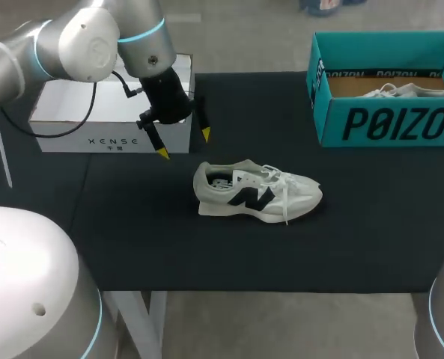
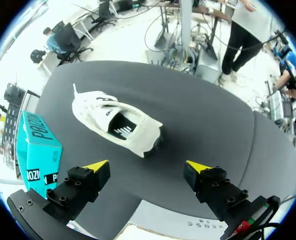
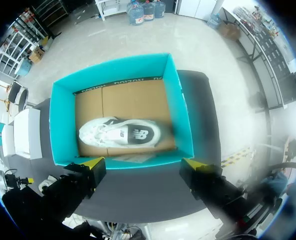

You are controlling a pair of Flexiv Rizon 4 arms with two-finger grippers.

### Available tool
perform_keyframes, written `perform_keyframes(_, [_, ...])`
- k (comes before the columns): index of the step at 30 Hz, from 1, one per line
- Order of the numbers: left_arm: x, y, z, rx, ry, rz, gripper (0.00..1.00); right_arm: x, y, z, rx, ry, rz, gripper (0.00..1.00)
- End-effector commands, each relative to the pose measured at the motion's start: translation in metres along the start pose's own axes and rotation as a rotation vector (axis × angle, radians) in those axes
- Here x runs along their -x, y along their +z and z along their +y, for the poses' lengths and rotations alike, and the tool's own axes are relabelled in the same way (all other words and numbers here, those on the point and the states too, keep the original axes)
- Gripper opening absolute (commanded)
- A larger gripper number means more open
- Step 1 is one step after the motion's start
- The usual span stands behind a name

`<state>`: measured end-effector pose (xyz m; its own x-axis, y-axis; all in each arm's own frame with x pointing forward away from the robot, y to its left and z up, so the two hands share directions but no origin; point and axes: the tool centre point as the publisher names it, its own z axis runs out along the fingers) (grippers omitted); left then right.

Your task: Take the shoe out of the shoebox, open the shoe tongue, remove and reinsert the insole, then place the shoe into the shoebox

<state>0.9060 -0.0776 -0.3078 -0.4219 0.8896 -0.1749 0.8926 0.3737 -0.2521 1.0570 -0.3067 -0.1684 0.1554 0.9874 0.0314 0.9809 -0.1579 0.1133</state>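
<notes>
One shoe [image 1: 255, 193] out on the table [image 1: 147, 239], upright on its sole, long axis crosswise: heel toward left gripper [image 1: 184, 143], toe toward shoebox [image 1: 334, 123]. Nearer by far: left gripper, fingers spread wide, empty, above and behind the heel. Also wide and empty: right gripper [image 3: 143, 167], over the shoebox, second shoe [image 3: 120, 132] inside.

White shoe [image 1: 255, 191] upright, outside teal shoebox [image 1: 390, 123]

shoe [image 1: 255, 192]: white cloth upper with smooth panels
table [image 1: 356, 239]: matt black covering
shoebox [image 3: 113, 72]: teal card walls, plain brown cardboard floor
white box [image 1: 109, 112]: smooth card
left arm [image 1: 79, 37]: glossy silver shell
</notes>
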Motion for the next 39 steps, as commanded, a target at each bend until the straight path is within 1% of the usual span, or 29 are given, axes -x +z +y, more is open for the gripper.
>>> perform_keyframes(1, [-0.003,-0.007,0.005,-0.248,-0.923,-0.140,1.00,0.000,0.000,0.000,0.001,0.001,0.000,1.00])
perform_keyframes(20, [-0.003,-0.007,0.005,-0.248,-0.923,-0.140,1.00,0.000,0.000,0.000,0.001,0.001,0.000,1.00])
perform_keyframes(21, [-0.004,-0.006,0.006,-0.210,-1.031,-0.197,1.00,0.000,0.000,0.000,0.001,0.001,0.000,1.00])
perform_keyframes(22, [-0.006,-0.003,0.004,-0.216,-1.095,-0.196,1.00,0.000,0.000,0.000,0.001,0.001,0.000,1.00])
perform_keyframes(23, [-0.010,-0.001,-0.002,-0.171,-1.163,-0.235,1.00,0.000,0.000,0.000,0.001,0.001,0.000,1.00])
perform_keyframes(24, [-0.014,0.001,-0.006,-0.171,-1.204,-0.270,1.00,0.000,0.000,0.000,0.001,0.001,0.000,1.00])
perform_keyframes(25, [-0.019,0.002,-0.010,-0.199,-1.199,-0.273,1.00,0.000,0.000,0.000,0.001,0.001,0.000,1.00])
perform_keyframes(26, [-0.024,0.004,-0.012,-0.181,-1.251,-0.311,1.00,0.000,0.000,0.000,0.001,0.001,0.000,1.00])
perform_keyframes(27, [-0.028,0.005,-0.015,-0.201,-1.252,-0.306,1.00,0.000,0.000,0.000,0.001,0.001,0.000,1.00])
perform_keyframes(29, [-0.037,0.008,-0.017,-0.223,-1.323,-0.327,1.00,0.000,0.000,0.000,0.001,0.001,0.000,1.00])
perform_keyframes(30, [-0.042,0.008,-0.020,-0.231,-1.341,-0.355,1.00,0.000,0.000,0.000,0.001,0.001,0.000,1.00])
perform_keyframes(31, [-0.047,0.008,-0.020,-0.259,-1.375,-0.357,1.00,0.000,0.000,0.000,0.001,0.001,0.000,1.00])
perform_keyframes(32, [-0.051,0.008,-0.021,-0.261,-1.386,-0.362,1.00,0.000,0.000,0.000,0.001,0.001,0.000,1.00])
perform_keyframes(33, [-0.053,0.010,-0.024,-0.243,-1.409,-0.367,1.00,0.000,0.000,0.000,0.001,0.001,0.000,1.00])
perform_keyframes(35, [-0.058,0.014,-0.025,-0.275,-1.402,-0.344,1.00,0.000,0.000,0.000,0.001,0.001,0.000,1.00])
perform_keyframes(36, [-0.060,0.017,-0.025,-0.276,-1.405,-0.341,1.00,0.000,0.000,0.000,0.001,0.001,0.000,1.00])
perform_keyframes(38, [-0.063,0.024,-0.021,-0.337,-1.372,-0.308,1.00,0.000,0.000,0.000,0.001,0.001,0.000,1.00])
perform_keyframes(39, [-0.065,0.028,-0.020,-0.363,-1.367,-0.310,1.00,0.000,0.000,0.000,0.001,0.001,0.000,1.00])
